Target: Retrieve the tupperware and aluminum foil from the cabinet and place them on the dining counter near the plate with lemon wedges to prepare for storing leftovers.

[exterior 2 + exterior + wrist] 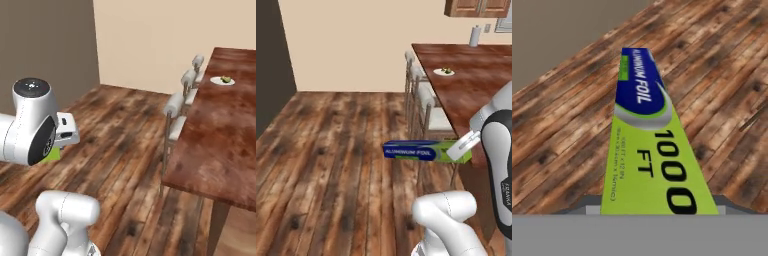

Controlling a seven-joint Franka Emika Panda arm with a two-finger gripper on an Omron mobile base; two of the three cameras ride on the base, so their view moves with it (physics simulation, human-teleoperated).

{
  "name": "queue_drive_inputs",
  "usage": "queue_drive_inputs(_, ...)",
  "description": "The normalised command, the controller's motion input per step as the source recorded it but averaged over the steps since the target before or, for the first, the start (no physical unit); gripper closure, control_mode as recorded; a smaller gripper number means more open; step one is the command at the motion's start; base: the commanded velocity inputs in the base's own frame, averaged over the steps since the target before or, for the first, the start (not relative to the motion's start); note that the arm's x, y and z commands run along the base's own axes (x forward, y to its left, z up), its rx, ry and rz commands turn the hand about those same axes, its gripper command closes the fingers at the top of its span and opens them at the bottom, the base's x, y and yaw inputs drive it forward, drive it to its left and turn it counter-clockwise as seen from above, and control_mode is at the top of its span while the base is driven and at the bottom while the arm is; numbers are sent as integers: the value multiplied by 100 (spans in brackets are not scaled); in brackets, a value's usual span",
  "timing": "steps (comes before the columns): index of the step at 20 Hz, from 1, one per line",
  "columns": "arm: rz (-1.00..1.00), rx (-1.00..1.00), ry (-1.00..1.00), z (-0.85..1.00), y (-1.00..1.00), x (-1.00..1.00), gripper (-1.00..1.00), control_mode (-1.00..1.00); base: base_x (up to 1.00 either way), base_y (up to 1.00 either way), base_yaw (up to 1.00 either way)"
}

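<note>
**Foil carton carried at its green end, short of the dining counter**

*Left base view.* The aluminum foil (426, 150) hangs level in the air above the plank floor (331, 150), its blue end pointing left and its green end at the gripper (465, 148). The jaws are closed on that green end, so most of the carton's length sticks out unsupported. The dining counter (476, 85) lies just to the right, with stools (426, 107) along its near edge. Far up the slab sits the plate with lemon wedges (444, 72), well apart from the carton. A wall cupboard (476, 7) shows at the top edge.

*Right base view.* The arm's upper body hides most of the hand; a sliver of the carton's green end (51, 155) shows beside it. The counter (225, 140) stretches away to the right, and the plate (222, 80) rests near its far end.

*Hand view.* The carton (649, 150) runs away from the camera, green panel near, blue panel far, with floorboards (722, 75) beneath. The finger tips show on either side of it.

*Handling.* A cardboard box with a roll inside is probably light and stiff, but its faces look smooth and could slide. Held at one end, it acts as a lever, so it may droop or twist in the grip. A hold nearer the middle would balance better. With the present hold, the free blue end probably needs room to swing past the stools.
</note>
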Motion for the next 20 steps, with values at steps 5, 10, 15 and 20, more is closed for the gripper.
queue_drive_inputs(5, 0, 0, 0, 0, 0, 0, 100, 100, 73, 30, -49)
queue_drive_inputs(10, 0, 0, 0, 0, 0, 0, 100, 100, 80, 70, -43)
queue_drive_inputs(15, 0, 0, 0, 0, 0, 0, 100, 100, 80, 100, -35)
queue_drive_inputs(20, 0, 0, 0, 0, 0, 0, 100, 100, 87, 91, -40)
